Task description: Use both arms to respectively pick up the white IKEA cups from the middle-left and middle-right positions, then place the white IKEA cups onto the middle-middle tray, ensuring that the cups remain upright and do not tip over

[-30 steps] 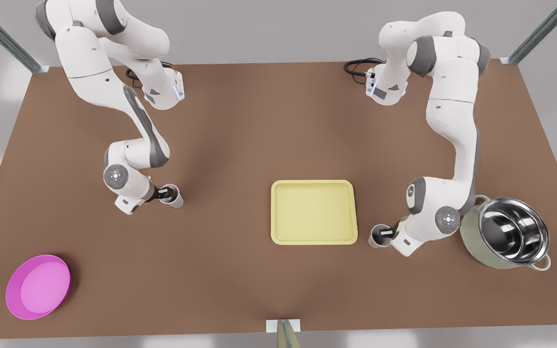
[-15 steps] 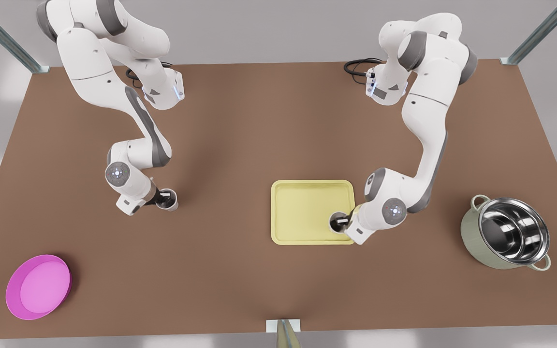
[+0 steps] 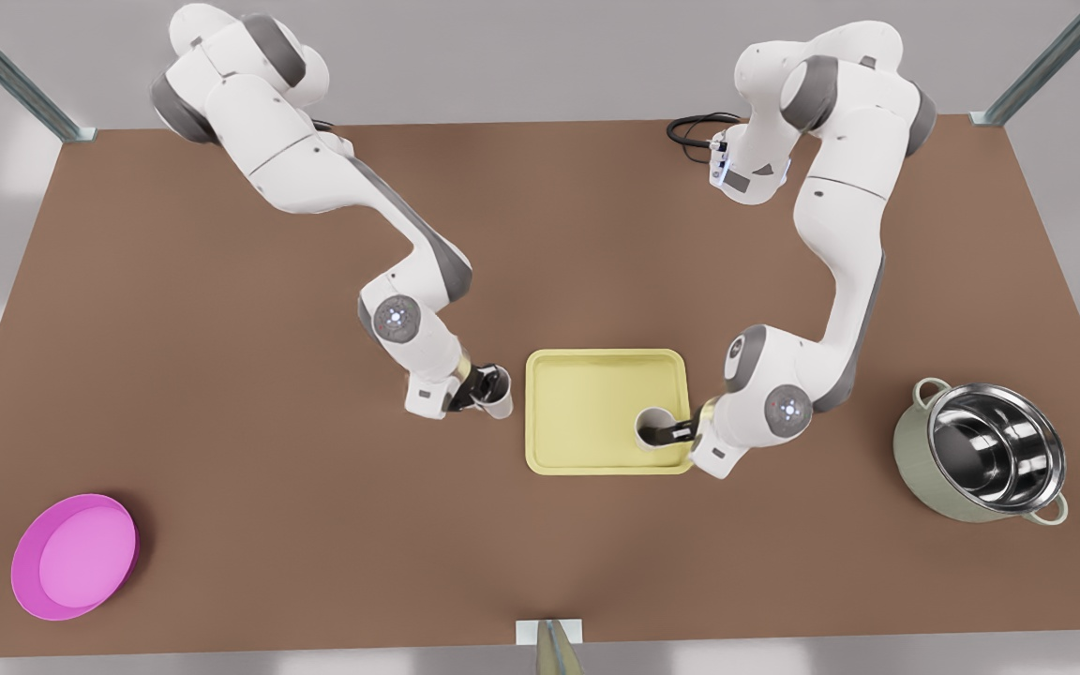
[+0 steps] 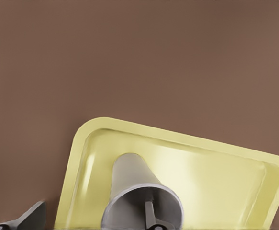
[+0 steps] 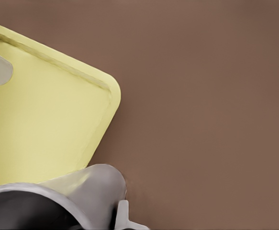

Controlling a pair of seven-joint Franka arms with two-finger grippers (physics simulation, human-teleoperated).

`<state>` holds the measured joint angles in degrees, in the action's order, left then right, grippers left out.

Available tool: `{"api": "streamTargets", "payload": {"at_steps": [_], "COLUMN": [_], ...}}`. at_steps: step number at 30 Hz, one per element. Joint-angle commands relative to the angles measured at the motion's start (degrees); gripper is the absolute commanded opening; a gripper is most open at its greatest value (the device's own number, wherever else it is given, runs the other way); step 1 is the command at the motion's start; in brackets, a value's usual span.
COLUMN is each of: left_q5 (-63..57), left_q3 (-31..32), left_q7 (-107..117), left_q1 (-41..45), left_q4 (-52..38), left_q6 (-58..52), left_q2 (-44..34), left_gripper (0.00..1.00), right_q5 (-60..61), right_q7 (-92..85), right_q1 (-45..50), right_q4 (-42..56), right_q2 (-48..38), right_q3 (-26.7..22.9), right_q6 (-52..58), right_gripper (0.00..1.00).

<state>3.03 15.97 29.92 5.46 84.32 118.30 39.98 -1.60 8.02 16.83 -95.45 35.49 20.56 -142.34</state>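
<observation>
The left pincer (image 3: 676, 433) meets the rim of one cup (image 3: 654, 427) inside the tray (image 3: 587, 375), by its corner. Whether it grips cannot be told. The right pincer (image 3: 484, 384) clenches the other cup (image 3: 497, 397) by its wall, just beside the tray, likely to preserve uprightness. Both cups point mouth-up, long axes near vertical.

No readable text, label, brand, number or sign appears on anything here. The pale yellow flat rectangular tray (image 3: 596, 394), the two small plain whitish-grey tapered cups (image 3: 654, 427) (image 3: 495, 394), the round magenta-pink shallow dish (image 3: 74, 555), the steel-lined pale green pot (image 3: 981, 450) and the brown tabletop (image 3: 221, 487) are all unmarked. The white jointed arms (image 3: 840, 234) carry only small glowing dots at their wrists, not letters.
</observation>
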Motion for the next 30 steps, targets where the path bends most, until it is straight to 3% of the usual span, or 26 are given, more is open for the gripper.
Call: {"api": "streamTargets", "payload": {"at_steps": [1,3,5,7,8,9,10,19,20,21,30], "left_q5": [-1.1,-1.2,-7.2,-13.6,-17.9,-19.6,-12.9,-9.4,-7.9,-7.7,-7.6], "left_q3": [0.0,-0.1,-0.2,-0.5,-0.8,-5.4,-11.7,-11.5,-11.5,-11.5,-11.5], "left_q7": [7.0,7.1,6.1,-17.9,-27.9,-33.4,-33.5,-33.7,-33.9,-33.8,-33.9], "left_q1": [-0.1,-0.7,-1.9,-6.1,-6.3,-4.9,-2.1,-1.7,-2.9,-3.0,-3.3], "left_q4": [0.0,-2.0,-12.9,-22.1,-21.4,-10.2,-5.1,-5.7,-5.7,-5.7,-5.2], "left_q6": [-6.2,-18.4,-35.2,-45.6,-46.8,-39.7,-35.0,-41.8,-41.8,-41.8,-40.6], "left_q2": [-1.4,-6.9,-9.7,-9.7,-12.8,-22.1,-26.2,-24.8,-24.4,-24.2,-22.6], "left_gripper": [1.0,1.0,1.0,1.0,1.0,1.0,1.0,1.0,1.0,1.0,1.0], "right_q5": [0.0,0.2,0.9,2.0,2.3,2.8,3.3,2.9,2.8,2.9,3.3], "right_q7": [28.1,28.0,28.1,28.0,28.1,28.0,27.9,26.8,26.7,27.0,25.9], "right_q1": [2.3,3.4,3.5,4.9,5.8,6.8,7.3,7.6,7.4,7.4,6.4], "right_q4": [4.5,6.9,7.5,10.3,11.9,13.8,14.2,14.8,14.6,14.6,14.3], "right_q2": [3.4,5.7,7.0,9.2,10.4,10.9,11.5,14.3,14.3,14.3,13.7], "right_q3": [0.0,0.0,0.0,0.0,-0.1,-0.3,-0.3,-0.7,-0.7,-0.7,-0.6], "right_q6": [0.6,0.6,0.6,0.6,0.7,2.2,2.8,3.6,3.6,3.6,3.7], "right_gripper": [0.21,0.21,0.21,0.21,0.21,0.21,0.21,0.21,0.57,1.0,1.0]}}
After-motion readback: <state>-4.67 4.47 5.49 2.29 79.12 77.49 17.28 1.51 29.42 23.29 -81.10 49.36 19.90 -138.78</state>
